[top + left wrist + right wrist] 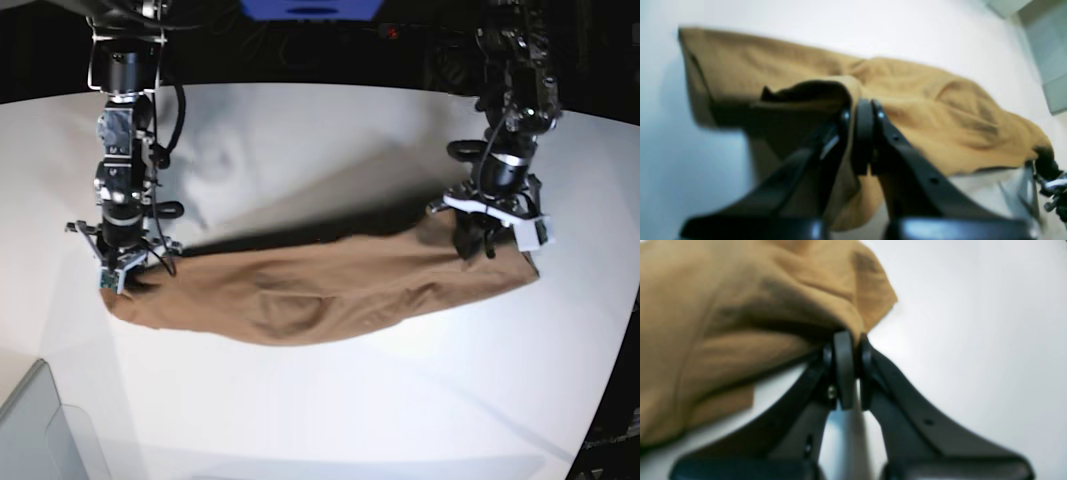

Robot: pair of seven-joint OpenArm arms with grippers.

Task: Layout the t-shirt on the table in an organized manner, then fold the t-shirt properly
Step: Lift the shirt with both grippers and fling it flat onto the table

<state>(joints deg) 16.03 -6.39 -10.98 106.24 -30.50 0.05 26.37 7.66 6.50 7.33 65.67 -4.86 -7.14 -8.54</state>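
**Both tools pinched on the shirt, cloth stretched between them**

Nearest you, in the wrist views, each tool had its jaws drawn together on cloth. Your left tool (863, 115) was clamped on a bunched edge of the brown t-shirt (913, 110), with a loose flap hanging below the pinch. Your right tool (849, 350) gripped a folded corner of the same shirt, and only a thin lip of fabric sat between the pads.

Further out, in the base view, the t-shirt (320, 290) hung as a long, rumpled band above the white worktop (330, 410), held at one end by the right tool (125, 262) and at the other by the left tool (480, 240). It was not yet spread flat; which part was sleeve, hem or neck you could not tell.

Watch these risks, judged from how things lay:
- The right tool's shallow bite could slip if you pulled the arms apart hard.
- Either pinch probably caught more than one layer, so lowering it could keep the shirt doubled instead of opening it.
- Uneven tension would twist the band and set creases.
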